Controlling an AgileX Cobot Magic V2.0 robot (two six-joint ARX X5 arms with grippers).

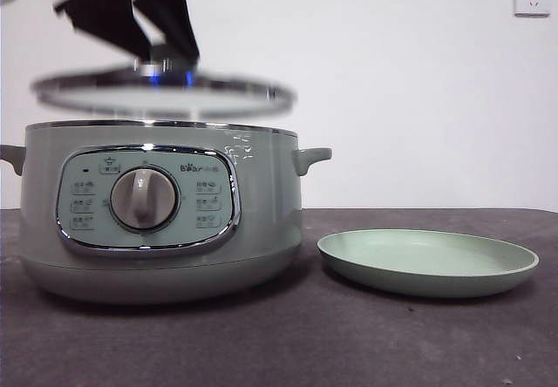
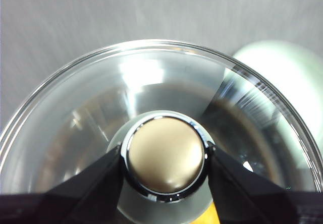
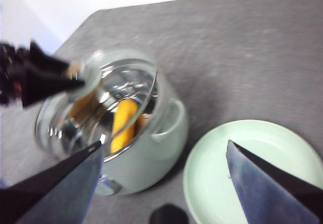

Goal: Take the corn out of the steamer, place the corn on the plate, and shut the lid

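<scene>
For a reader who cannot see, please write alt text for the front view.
The left gripper holds the glass lid by its knob just above the sage-green steamer. An empty pale green plate sits beside the steamer on the dark table.

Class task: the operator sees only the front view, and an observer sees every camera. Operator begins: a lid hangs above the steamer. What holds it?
Observer: The left hand, shut on the lid at its knob.
Operator: Is the corn inside the steamer?
Observer: Yes, the corn lies in the steamer, seen through the raised lid.
Operator: Where is the right hand?
Observer: The right hand is open, high up at the plate's right side.
</scene>
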